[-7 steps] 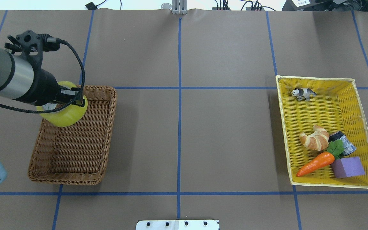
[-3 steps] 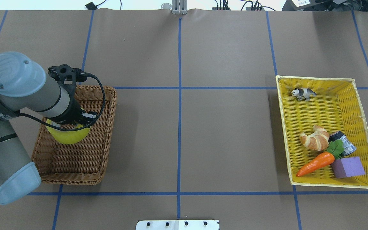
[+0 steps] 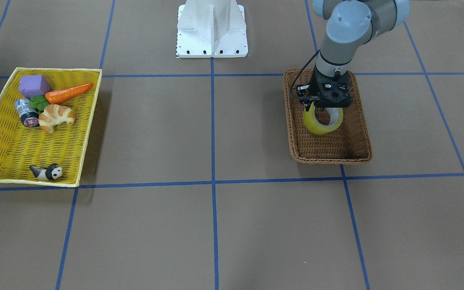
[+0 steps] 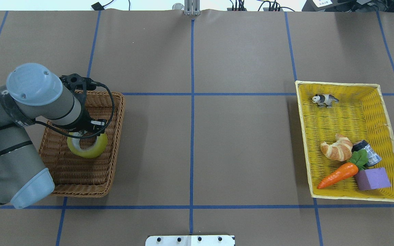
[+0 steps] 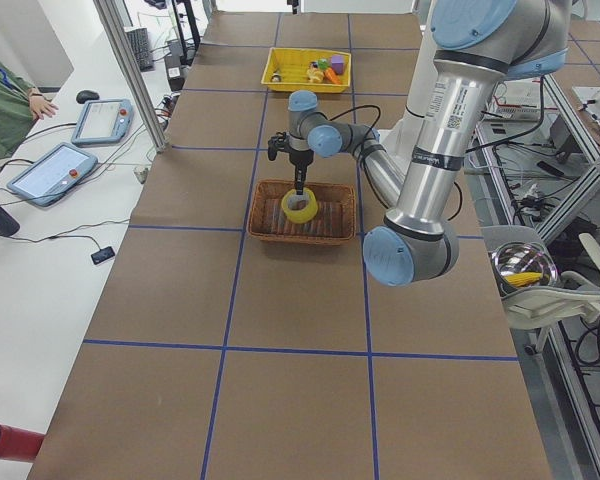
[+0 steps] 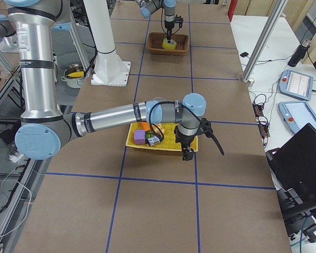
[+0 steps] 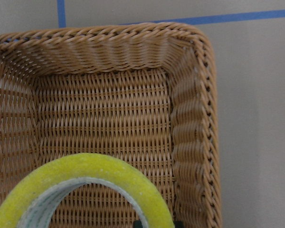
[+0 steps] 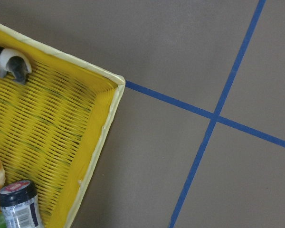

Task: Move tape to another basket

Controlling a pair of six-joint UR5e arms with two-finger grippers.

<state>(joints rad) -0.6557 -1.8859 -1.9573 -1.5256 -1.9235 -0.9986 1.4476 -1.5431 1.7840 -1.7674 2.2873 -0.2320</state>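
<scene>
The yellow tape roll (image 4: 92,150) stands tilted inside the brown wicker basket (image 4: 80,177) on the table's left side, low between its walls. My left gripper (image 4: 88,132) reaches down into the basket and is opening around the roll's upper wall. The front-facing view shows the tape (image 3: 315,125) just under the left gripper (image 3: 324,108) over the basket's floor (image 3: 328,151). In the left wrist view the tape's rim (image 7: 85,166) fills the bottom, with the basket's far corner (image 7: 194,118) behind. My right gripper (image 6: 188,154) shows only in the exterior right view, beside the yellow tray; I cannot tell its state.
A shallow yellow tray basket (image 4: 340,112) on the right holds a panda figure (image 4: 325,99), a croissant (image 4: 337,147), a carrot (image 4: 337,175), a purple block (image 4: 372,178) and a small black-capped bottle (image 4: 368,153). The robot's base plate (image 3: 212,28) stands mid-table.
My left arm has swung toward the robot's side and come down, carrying the tape from above the basket's far left corner to low inside it.
</scene>
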